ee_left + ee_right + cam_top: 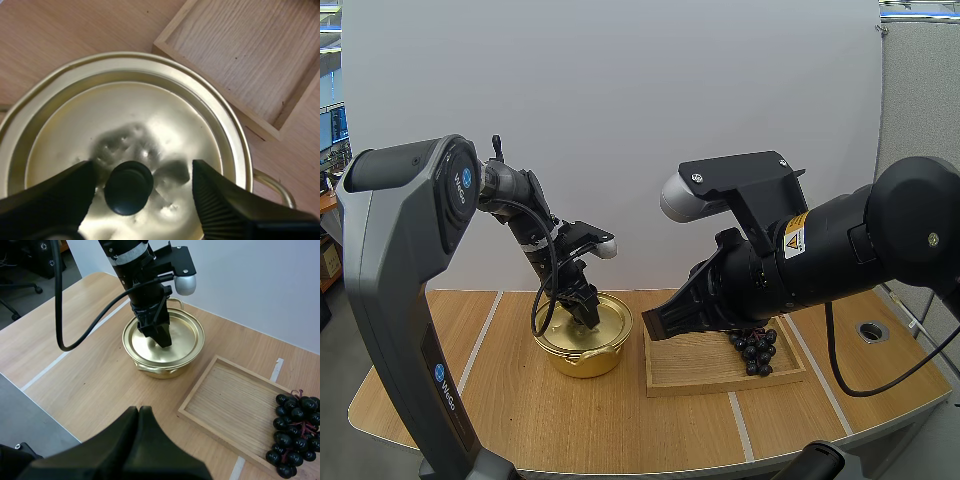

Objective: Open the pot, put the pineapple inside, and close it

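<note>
Zero grip now: straddling the knob [128, 187] of the lid [150, 120] with the left gripper [143, 175], fingers [215, 200] standing wide apart, holding nothing. Centring first, since the knob is lying nearer one finger, then rising away open, leaving the lid on the pot. Finding the pot [585, 358] shut on the table [520, 400], just beside the tray [690, 368]; grapes [753, 352] lying at its far corner. Right gripper [139, 412] hanging by the tray's pot-side edge, fingers pressed together, empty.

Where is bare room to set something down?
The tray is bare from the edge nearest the pot up to the grapes. The table left of the pot is also bare. Crowded: over the lid, where the left gripper stands open.
</note>
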